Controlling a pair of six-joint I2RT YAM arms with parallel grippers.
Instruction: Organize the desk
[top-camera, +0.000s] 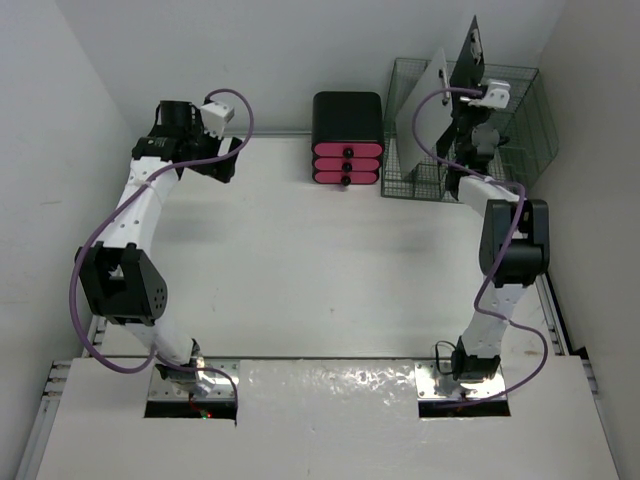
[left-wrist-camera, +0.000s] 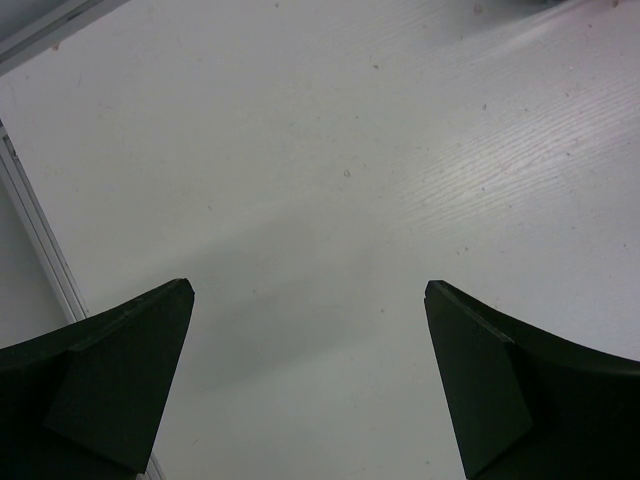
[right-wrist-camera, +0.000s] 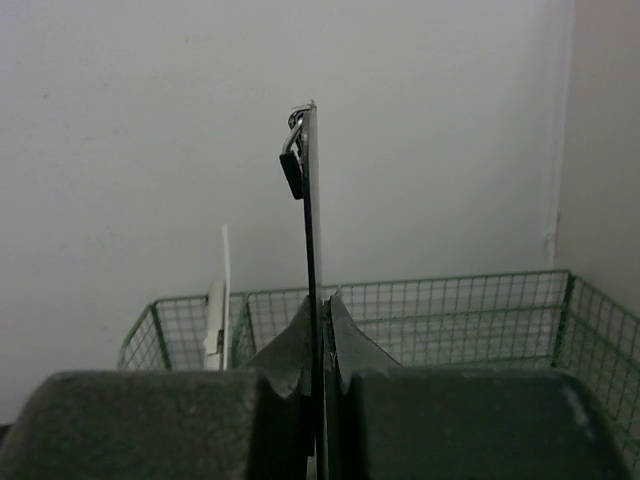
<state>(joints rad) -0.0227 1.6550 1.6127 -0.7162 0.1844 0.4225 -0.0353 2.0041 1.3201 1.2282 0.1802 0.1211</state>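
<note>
The white desk (top-camera: 300, 260) has thin metal rails along its edges. My right gripper (right-wrist-camera: 322, 300) is shut on a thin black clipboard (right-wrist-camera: 311, 210), seen edge-on with its clip at the top. In the top view that gripper (top-camera: 468, 105) holds the clipboard (top-camera: 466, 55) upright over the green wire basket (top-camera: 520, 150). My left gripper (left-wrist-camera: 308, 290) is open and empty, hovering over bare desk (left-wrist-camera: 350, 150) at the far left corner. In the top view it (top-camera: 218, 160) sits near the back rail.
A white board (top-camera: 423, 105) leans upright in the basket's left part; it also shows in the right wrist view (right-wrist-camera: 224, 290). A black-and-pink drawer unit (top-camera: 347, 138) stands at the back middle. A desk rail (left-wrist-camera: 30, 230) runs beside the left gripper. Walls close in on three sides.
</note>
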